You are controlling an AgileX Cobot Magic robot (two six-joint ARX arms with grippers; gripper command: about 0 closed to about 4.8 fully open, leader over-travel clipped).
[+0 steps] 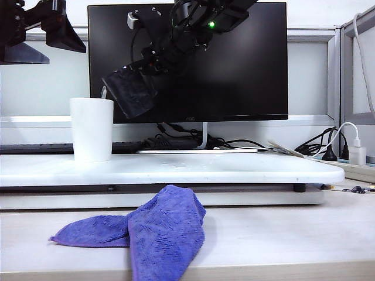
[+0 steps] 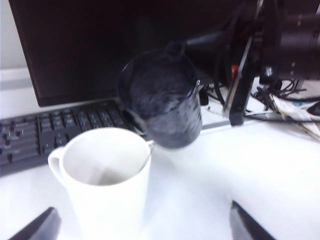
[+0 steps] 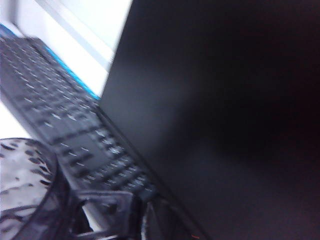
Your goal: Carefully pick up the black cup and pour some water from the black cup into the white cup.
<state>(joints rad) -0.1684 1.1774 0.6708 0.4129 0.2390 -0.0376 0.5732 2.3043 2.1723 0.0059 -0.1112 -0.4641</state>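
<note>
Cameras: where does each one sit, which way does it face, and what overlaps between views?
Exterior: low at the table front, facing the monitor; right gripper tilts the black cup over the white cup.
Left wrist: above the white cup; left gripper open.
Right wrist: beside the black cup, facing keyboard and monitor.
Shared: black cup, monitor.

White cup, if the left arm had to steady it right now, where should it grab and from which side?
Grip the white cup round its plain lower wall, coming from the exterior view's left. The black cup, held by the right gripper, hangs tilted over its rim; the left gripper is open.
</note>
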